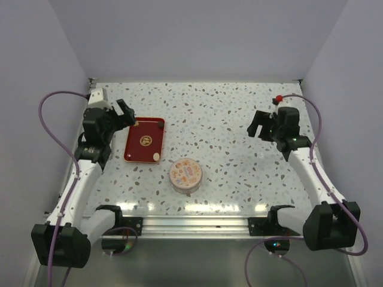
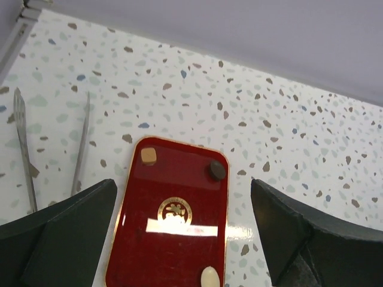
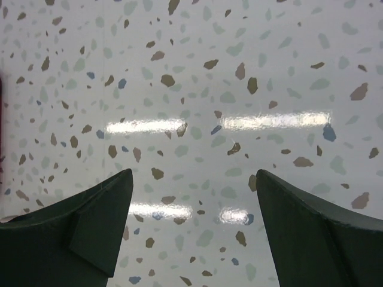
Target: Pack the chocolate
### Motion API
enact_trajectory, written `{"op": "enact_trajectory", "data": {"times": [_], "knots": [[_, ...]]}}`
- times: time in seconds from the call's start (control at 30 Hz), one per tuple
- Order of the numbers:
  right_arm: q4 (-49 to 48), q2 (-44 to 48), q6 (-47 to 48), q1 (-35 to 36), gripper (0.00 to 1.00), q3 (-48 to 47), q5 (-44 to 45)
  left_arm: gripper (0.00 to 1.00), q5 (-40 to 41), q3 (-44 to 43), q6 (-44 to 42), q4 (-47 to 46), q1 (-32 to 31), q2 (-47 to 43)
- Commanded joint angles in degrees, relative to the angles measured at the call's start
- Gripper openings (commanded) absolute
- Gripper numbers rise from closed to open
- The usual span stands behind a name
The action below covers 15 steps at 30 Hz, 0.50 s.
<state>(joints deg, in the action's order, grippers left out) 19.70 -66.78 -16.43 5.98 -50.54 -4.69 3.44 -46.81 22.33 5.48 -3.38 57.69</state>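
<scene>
L gripper apart, empty, above red tray w/ chocolate; R gripper apart, empty. Step: pre-pick. Next: drop onto dark piece.

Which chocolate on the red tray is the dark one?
The round chocolate in the tray's top right corner, seen from the left wrist. The tan square and cream oval are both pale.

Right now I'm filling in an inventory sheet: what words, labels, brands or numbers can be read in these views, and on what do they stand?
No text can be read in any view.
Red tray: a round gold emblem at its middle; any lettering is too blurred to read.
Round tin: printed pattern on the lid, too small to read.
</scene>
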Motion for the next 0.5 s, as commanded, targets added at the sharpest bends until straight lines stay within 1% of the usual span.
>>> {"op": "enact_trajectory", "data": {"times": [0.0, 0.2, 0.47], "knots": [[-3.4, 2.7, 1.7, -2.7, 0.87, -4.8, -3.0, 1.0, 1.8, -5.6, -4.0, 3.1, 0.5, -1.4], [-3.7, 4.4, 1.2, -3.6, 0.88, -6.3, -3.2, 1.0, 3.3, -5.4, -6.2, 3.1, 0.4, -4.3], [-3.7, 5.5, 1.4, -3.8, 0.88, -5.6, -3.0, 1.0, 3.7, -6.3, -6.9, 3.4, 0.5, -4.4]]}}
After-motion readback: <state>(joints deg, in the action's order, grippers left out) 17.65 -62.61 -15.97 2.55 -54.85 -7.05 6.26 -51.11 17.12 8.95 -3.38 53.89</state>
